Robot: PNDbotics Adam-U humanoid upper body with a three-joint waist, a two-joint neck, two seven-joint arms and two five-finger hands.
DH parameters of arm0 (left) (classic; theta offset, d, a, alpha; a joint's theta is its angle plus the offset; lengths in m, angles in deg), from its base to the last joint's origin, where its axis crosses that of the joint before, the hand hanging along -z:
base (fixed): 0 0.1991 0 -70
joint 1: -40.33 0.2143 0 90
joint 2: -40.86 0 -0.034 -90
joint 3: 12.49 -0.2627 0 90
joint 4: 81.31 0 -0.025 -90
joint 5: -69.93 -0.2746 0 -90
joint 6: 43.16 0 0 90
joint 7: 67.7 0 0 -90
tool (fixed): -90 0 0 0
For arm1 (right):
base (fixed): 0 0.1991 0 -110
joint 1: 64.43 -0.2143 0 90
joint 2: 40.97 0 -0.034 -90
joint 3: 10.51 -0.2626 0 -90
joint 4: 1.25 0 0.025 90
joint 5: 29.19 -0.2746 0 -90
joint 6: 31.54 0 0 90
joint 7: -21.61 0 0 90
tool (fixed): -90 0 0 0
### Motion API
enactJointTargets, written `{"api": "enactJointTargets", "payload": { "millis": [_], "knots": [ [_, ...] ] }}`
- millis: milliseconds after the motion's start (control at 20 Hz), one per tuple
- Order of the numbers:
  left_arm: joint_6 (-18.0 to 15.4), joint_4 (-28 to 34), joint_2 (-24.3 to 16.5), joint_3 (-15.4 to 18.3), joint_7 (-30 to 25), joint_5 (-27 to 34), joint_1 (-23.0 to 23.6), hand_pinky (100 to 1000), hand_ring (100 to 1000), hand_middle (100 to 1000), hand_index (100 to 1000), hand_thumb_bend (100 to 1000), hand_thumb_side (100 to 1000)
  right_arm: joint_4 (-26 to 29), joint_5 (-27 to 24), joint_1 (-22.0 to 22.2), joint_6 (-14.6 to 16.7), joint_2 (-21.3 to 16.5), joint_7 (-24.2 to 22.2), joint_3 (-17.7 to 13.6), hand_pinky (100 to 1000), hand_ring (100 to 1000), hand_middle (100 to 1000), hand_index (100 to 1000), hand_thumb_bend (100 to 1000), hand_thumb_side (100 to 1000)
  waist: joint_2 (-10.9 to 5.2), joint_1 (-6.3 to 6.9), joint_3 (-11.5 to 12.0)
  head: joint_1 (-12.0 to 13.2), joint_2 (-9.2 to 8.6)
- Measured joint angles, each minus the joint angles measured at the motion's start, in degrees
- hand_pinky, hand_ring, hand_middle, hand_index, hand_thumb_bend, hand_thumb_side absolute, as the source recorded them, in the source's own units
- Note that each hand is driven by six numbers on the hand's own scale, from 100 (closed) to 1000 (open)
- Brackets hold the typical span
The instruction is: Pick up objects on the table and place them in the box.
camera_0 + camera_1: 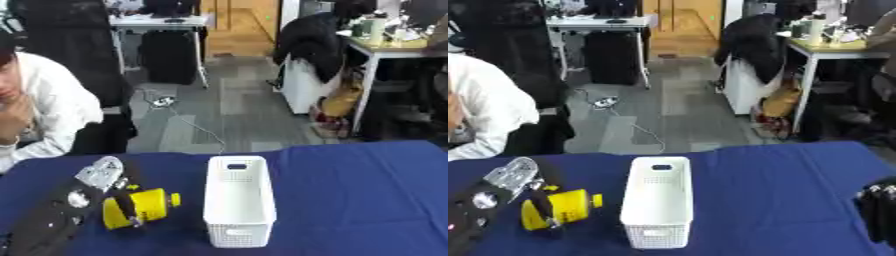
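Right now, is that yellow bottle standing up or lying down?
Lying down. The yellow bottle lies on its side on the blue table, cap toward the white basket, with the left hand open over it.

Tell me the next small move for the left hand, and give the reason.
Probably lower the left hand onto the yellow bottle and close its fingers. The left hand is open over the bottle, which lies low beside the box, left of its wall. The box looks empty.
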Motion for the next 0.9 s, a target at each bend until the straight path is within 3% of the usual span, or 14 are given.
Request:
{"api": "enactJointTargets", "payload": {
  "millis": [400, 450, 500, 550, 600, 650, 700, 750, 800, 850, 900],
  "knots": [
    [-1.6, -0.7, 0.8, -0.1, 1.6, -4.8, 0.5, 872, 844, 727, 856, 1000, 1000, 0.0, 0.0, -0.1, 0.0, 0.4, 0.0, 0.0, 114, 223, 209, 202, 100, 827, 0.27, -0.07, -0.3, 0.1, 0.0],
    [-1.9, -0.8, 0.9, -0.1, 1.9, -5.3, 0.5, 829, 805, 676, 844, 1000, 993, 0.0, 0.0, -0.1, 0.0, 0.5, 0.0, 0.0, 114, 223, 209, 201, 100, 827, 0.27, -0.07, -0.3, 0.1, 0.0],
    [-2.1, -0.9, 0.9, -0.1, 2.1, -5.8, 0.5, 836, 811, 685, 844, 1000, 993, 0.0, 0.0, -0.1, 0.0, 0.5, 0.0, 0.0, 114, 223, 209, 201, 100, 826, 0.27, -0.07, -0.3, 0.1, 0.0],
    [-2.3, -1.0, 0.9, 0.0, 2.3, -6.3, 0.5, 735, 732, 564, 766, 951, 874, 0.0, 0.0, -0.1, 0.0, 0.5, 0.0, 0.0, 114, 223, 209, 200, 100, 826, 0.27, -0.07, -0.3, 0.1, 0.0],
    [-2.6, -1.0, 0.9, 0.0, 2.6, -6.8, 0.6, 699, 696, 524, 730, 917, 848, 0.0, 0.0, -0.1, 0.0, 0.5, 0.0, 0.0, 114, 223, 209, 200, 100, 826, 0.27, -0.07, -0.4, 0.1, 0.0],
    [-2.8, -1.0, 0.9, 0.0, 2.8, -7.2, 0.6, 591, 604, 439, 621, 778, 804, 0.0, 0.0, -0.1, 0.0, 0.5, 0.0, 0.0, 114, 223, 209, 201, 100, 827, 0.27, -0.07, -0.4, 0.1, 0.0],
    [-3.0, -1.0, 0.9, 0.0, 3.0, -7.6, 0.6, 602, 613, 449, 635, 801, 809, 0.0, 0.0, -0.1, 0.0, 0.5, 0.0, 0.0, 114, 223, 209, 201, 100, 827, 0.27, -0.07, -0.4, 0.1, 0.0],
    [-3.0, -1.0, 0.9, 0.0, 3.0, -7.8, 0.6, 490, 516, 355, 509, 619, 814, 0.0, 0.0, -0.1, 0.0, 0.5, 0.0, 0.0, 114, 223, 209, 202, 100, 827, 0.27, -0.07, -0.4, 0.1, 0.0],
    [-3.0, -1.0, 0.9, 0.0, 3.0, -8.0, 0.6, 471, 499, 337, 490, 599, 817, 0.0, 0.0, -0.1, 0.0, 0.5, 0.0, 0.0, 114, 223, 209, 202, 100, 826, 0.26, -0.07, -0.4, 0.1, 0.0],
    [-3.0, -1.1, 0.9, 0.1, 3.0, -8.1, 0.6, 362, 396, 231, 396, 517, 825, 0.0, 0.0, -0.1, 0.0, 0.5, 0.0, 0.0, 114, 223, 209, 202, 100, 826, 0.21, -0.07, -0.3, 0.2, 0.0],
    [-3.0, -1.1, 0.9, 0.1, 3.0, -8.1, 0.6, 374, 409, 242, 404, 524, 823, 0.0, 0.0, -0.1, 0.0, 0.5, 0.0, 0.0, 114, 223, 209, 202, 100, 826, 0.16, -0.07, -0.3, 0.3, 0.0]
  ]
}}
